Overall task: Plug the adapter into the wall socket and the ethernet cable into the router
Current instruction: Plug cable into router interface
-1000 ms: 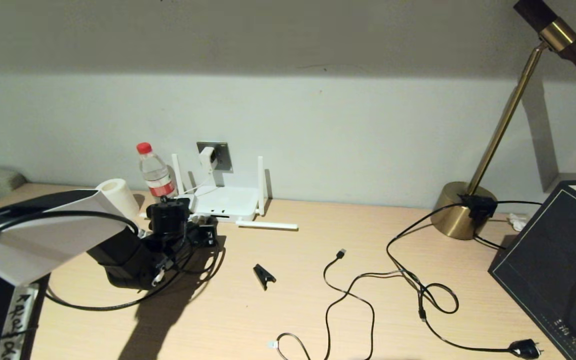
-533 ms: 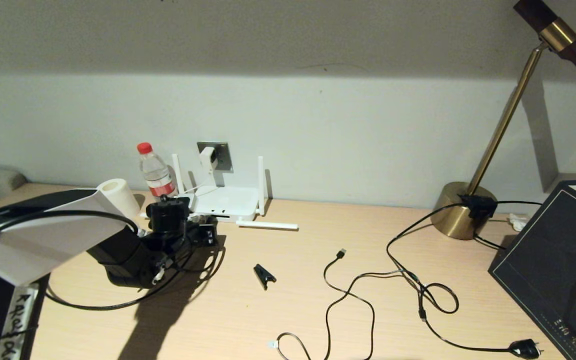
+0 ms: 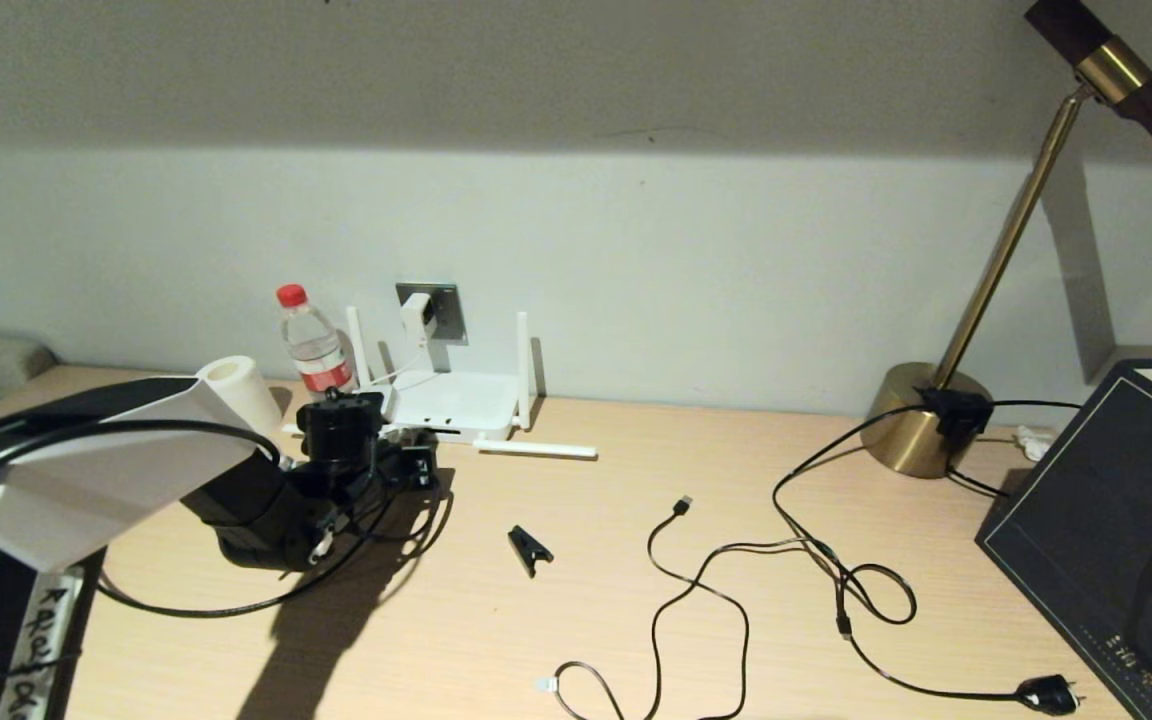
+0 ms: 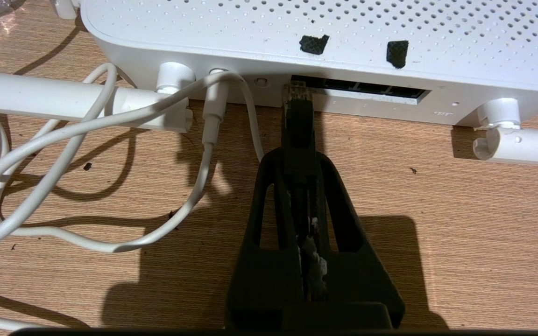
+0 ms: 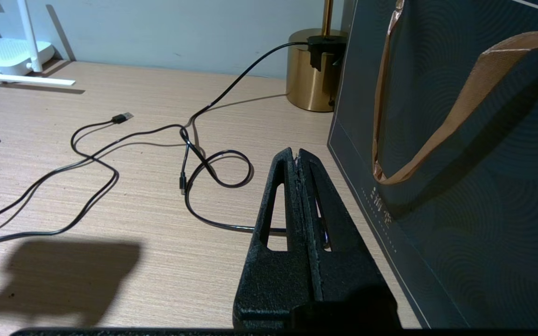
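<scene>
The white router (image 3: 456, 405) lies against the wall, two antennas up and two flat on the desk. Above it the white adapter (image 3: 417, 313) sits in the grey wall socket (image 3: 448, 310); its white cord (image 4: 110, 119) runs into the router's near side. My left gripper (image 4: 299, 158) is shut on the white ethernet cable (image 4: 298, 121). The cable's clear connector (image 4: 295, 91) touches the left end of the router's dark port slot (image 4: 367, 88). The cable's slack loops on the desk (image 3: 236, 605). My right gripper (image 5: 295, 156) hangs shut and empty above the desk.
A water bottle (image 3: 311, 345) and a paper roll (image 3: 236, 390) stand left of the router. A black clip (image 3: 528, 548), a USB-tipped cable (image 3: 681, 507) and a plug cable (image 3: 1051, 692) lie mid-desk. A brass lamp base (image 3: 921, 420) and dark bag (image 3: 1116, 510) are right.
My left gripper has crept a little toward the router with the ethernet cable still in it. Nothing else has moved.
</scene>
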Motion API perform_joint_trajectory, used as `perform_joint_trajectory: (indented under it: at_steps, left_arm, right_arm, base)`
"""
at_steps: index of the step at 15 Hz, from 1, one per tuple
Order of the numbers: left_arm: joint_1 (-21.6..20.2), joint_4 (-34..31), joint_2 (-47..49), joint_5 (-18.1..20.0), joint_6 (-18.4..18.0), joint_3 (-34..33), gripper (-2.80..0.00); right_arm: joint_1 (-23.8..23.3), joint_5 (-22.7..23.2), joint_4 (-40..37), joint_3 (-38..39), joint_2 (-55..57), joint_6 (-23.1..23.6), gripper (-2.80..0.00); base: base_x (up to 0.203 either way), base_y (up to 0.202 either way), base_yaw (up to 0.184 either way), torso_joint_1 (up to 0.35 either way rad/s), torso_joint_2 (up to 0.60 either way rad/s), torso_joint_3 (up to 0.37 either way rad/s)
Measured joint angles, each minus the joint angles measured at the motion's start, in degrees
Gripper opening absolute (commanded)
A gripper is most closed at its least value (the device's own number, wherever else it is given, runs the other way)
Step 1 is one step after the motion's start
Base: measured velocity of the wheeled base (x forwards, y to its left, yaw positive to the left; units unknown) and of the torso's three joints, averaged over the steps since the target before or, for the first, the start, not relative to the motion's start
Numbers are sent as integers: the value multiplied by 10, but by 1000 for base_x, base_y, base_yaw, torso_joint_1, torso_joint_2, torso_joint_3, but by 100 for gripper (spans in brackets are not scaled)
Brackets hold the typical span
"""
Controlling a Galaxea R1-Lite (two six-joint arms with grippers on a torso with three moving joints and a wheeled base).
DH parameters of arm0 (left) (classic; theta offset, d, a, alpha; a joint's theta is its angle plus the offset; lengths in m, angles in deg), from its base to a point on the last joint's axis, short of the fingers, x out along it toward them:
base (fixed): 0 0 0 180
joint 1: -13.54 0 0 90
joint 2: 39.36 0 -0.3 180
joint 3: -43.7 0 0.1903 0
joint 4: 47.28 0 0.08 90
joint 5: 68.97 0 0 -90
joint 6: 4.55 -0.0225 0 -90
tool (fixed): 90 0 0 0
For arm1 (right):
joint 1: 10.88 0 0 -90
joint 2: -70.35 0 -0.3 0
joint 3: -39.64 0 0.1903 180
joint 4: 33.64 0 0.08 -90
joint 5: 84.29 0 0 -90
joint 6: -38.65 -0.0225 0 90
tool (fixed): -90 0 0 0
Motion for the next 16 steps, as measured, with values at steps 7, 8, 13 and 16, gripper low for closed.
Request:
perform_joint_trajectory:
  at_steps: [7, 8, 13, 16]
  left_arm:
    - [1, 2, 0, 0, 0, -1, -280]
    - [1, 2, 0, 0, 0, -1, -280]
    - [2, 5, -2, 0, 0, -7, -280]
    - [2, 12, -5, 1, 0, -17, -280]
  right_arm:
    - [0, 0, 0, 0, 0, 0, -280]
    - [0, 0, 0, 0, 0, -1, -280]
    - [0, 0, 0, 0, 0, 0, -280]
    - [0, 0, 0, 0, 0, 0, -280]
  base:
    - [0, 0, 0, 0, 0, 0]
    - [0, 0, 0, 0, 0, 0]
    - [0, 0, 0, 0, 0, 0]
    - [0, 0, 0, 0, 0, 0]
